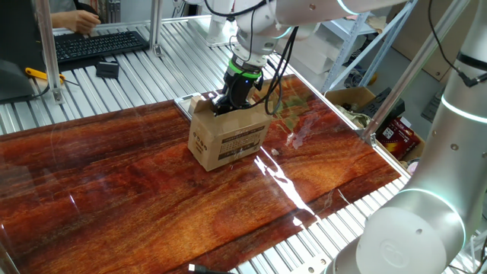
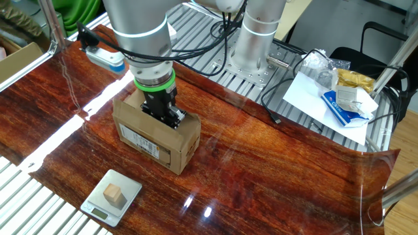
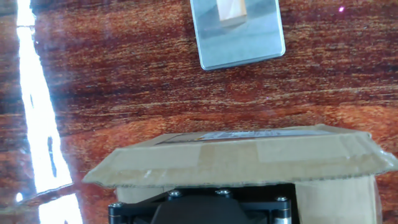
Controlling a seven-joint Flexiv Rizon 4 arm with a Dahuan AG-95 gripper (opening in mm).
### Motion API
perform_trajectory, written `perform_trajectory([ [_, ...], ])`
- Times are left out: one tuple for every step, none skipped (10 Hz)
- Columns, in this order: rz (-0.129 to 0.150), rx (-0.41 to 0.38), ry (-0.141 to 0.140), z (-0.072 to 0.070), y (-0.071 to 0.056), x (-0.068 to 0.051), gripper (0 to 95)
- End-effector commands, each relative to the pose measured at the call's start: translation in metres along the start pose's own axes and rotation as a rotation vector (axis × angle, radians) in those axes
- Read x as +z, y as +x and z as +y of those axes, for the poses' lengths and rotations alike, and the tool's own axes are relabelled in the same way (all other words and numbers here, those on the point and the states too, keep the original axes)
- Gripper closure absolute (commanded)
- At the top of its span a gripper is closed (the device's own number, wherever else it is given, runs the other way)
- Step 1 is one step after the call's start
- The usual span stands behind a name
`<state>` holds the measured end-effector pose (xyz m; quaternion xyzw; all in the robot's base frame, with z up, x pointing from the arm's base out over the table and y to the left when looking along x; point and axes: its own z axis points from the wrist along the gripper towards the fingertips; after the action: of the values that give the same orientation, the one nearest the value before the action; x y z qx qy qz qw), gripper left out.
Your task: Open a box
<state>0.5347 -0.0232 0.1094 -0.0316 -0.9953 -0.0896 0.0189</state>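
Observation:
The box (image 1: 228, 141) is a small brown carton on the wooden table, with black print on its long side. It also shows in the other fixed view (image 2: 153, 138). My gripper (image 1: 230, 103) stands straight down on the box's top, its black fingers low among the top flaps (image 2: 163, 112). In the hand view a taped top flap (image 3: 242, 158) is raised and stretches across just in front of the gripper body. The fingertips are hidden by the flap and the box, so I cannot tell how the jaws stand.
A small silver scale (image 2: 111, 196) with a wooden block on it lies near the box; it also shows in the hand view (image 3: 239, 34). A larger open carton (image 1: 354, 99) stands off the table's far side. Papers (image 2: 333, 98) and a blue-and-white packet (image 2: 104, 57) lie beyond the table.

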Motion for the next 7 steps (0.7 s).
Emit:
perform_trajectory([
  [0.004,0.012,-0.004,0.0024,0.0005,-0.0031,95.0],
  [0.007,0.017,-0.004,0.0039,0.0009,-0.0050,95.0],
  [0.013,0.033,-0.017,0.0069,0.0013,-0.0074,95.0],
  [0.015,0.043,-0.027,0.0088,0.0015,-0.0088,95.0],
  [0.019,0.049,-0.029,0.0096,0.0019,-0.0103,95.0],
  [0.026,0.060,-0.040,0.0104,0.0022,-0.0119,95.0],
  [0.030,0.069,-0.053,0.0109,0.0025,-0.0129,95.0],
])
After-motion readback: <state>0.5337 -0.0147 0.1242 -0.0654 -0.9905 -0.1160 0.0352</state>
